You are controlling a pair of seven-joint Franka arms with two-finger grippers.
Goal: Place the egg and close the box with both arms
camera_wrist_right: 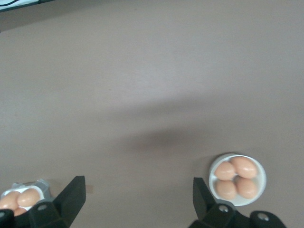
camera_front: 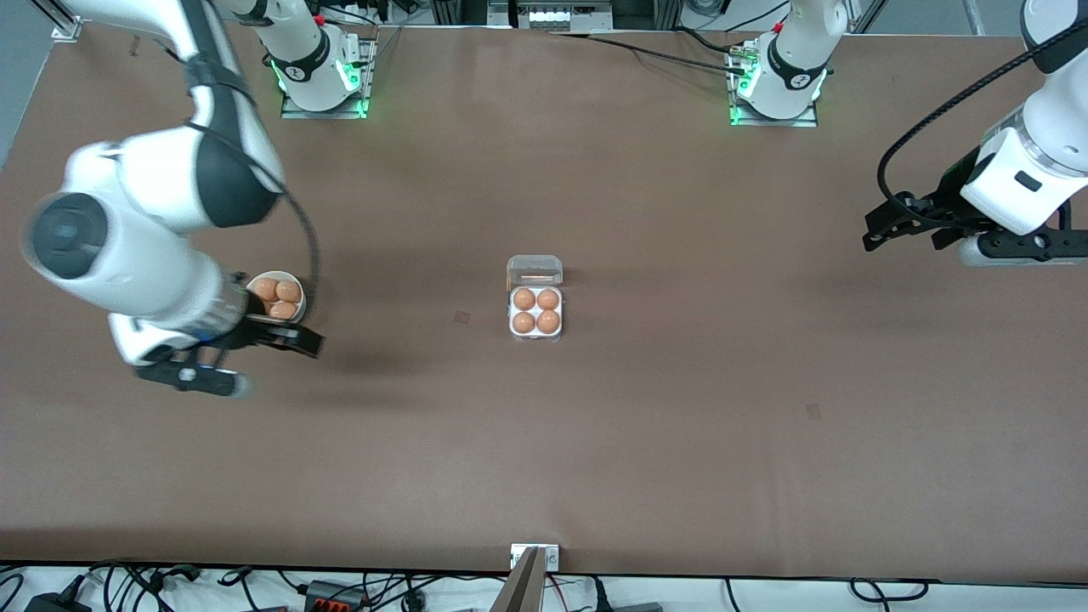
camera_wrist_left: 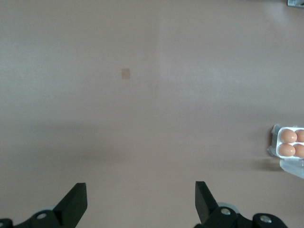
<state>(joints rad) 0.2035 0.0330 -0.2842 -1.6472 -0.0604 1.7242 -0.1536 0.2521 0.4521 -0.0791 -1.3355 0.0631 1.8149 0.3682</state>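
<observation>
The box (camera_front: 536, 311) sits mid-table with its clear lid (camera_front: 535, 270) swung open on the side away from the front camera. Several brown eggs (camera_front: 524, 299) fill its cells. More eggs (camera_front: 277, 296) lie in a round white bowl (camera_front: 274, 274) toward the right arm's end. My right gripper (camera_front: 285, 338) hangs open and empty over the table just beside the bowl; its wrist view shows the bowl (camera_wrist_right: 261, 178) and a corner of the box (camera_wrist_right: 38, 185). My left gripper (camera_front: 901, 223) is open and empty, up over the left arm's end, with the box (camera_wrist_left: 277, 141) at its view's edge.
Both arm bases (camera_front: 323, 72) (camera_front: 778, 81) stand along the table's edge away from the front camera. A small metal bracket (camera_front: 535, 557) is fixed to the near edge. Two small square marks (camera_front: 461, 317) (camera_front: 813, 411) lie on the brown tabletop.
</observation>
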